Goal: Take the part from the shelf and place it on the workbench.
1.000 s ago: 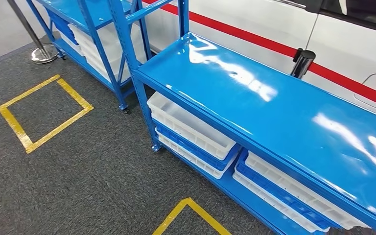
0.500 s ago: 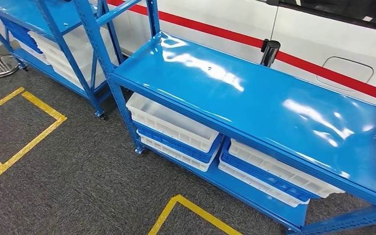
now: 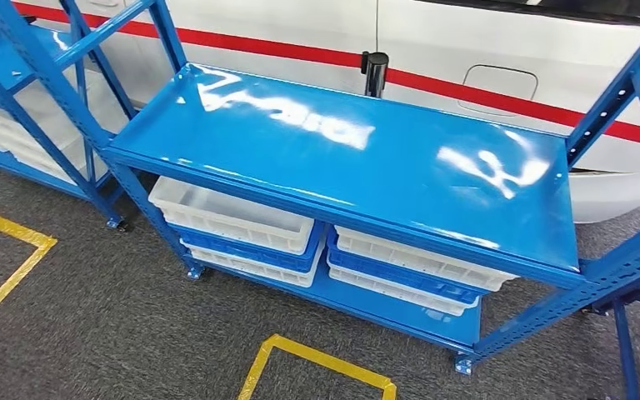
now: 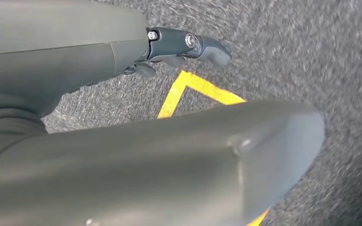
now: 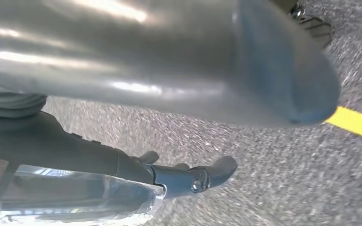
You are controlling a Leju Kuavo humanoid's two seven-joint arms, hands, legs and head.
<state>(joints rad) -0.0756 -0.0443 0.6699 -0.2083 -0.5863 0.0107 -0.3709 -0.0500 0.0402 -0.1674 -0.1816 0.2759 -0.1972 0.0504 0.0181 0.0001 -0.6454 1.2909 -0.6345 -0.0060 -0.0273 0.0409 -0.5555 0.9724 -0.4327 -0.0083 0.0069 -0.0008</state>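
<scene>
Approach phase, by the look of it. Right hand (image 5: 188, 176), hanging above the carpet (image 5: 264, 179), grips nothing. Left hand (image 4: 188, 44) hangs low, fingers loosely apart, holding nothing. Ahead stands the bench (image 3: 358, 158): glossy blue sheet-metal top, perforated uprights, with white and blue plastic trays (image 3: 242, 229) stacked beneath. Advice: square up inside the yellow floor tape (image 3: 317, 358), then raise the hands clear of the front lip before lowering.

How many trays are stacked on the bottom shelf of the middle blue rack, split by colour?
White trays: 4
Blue trays: 2
Total: 6
</scene>
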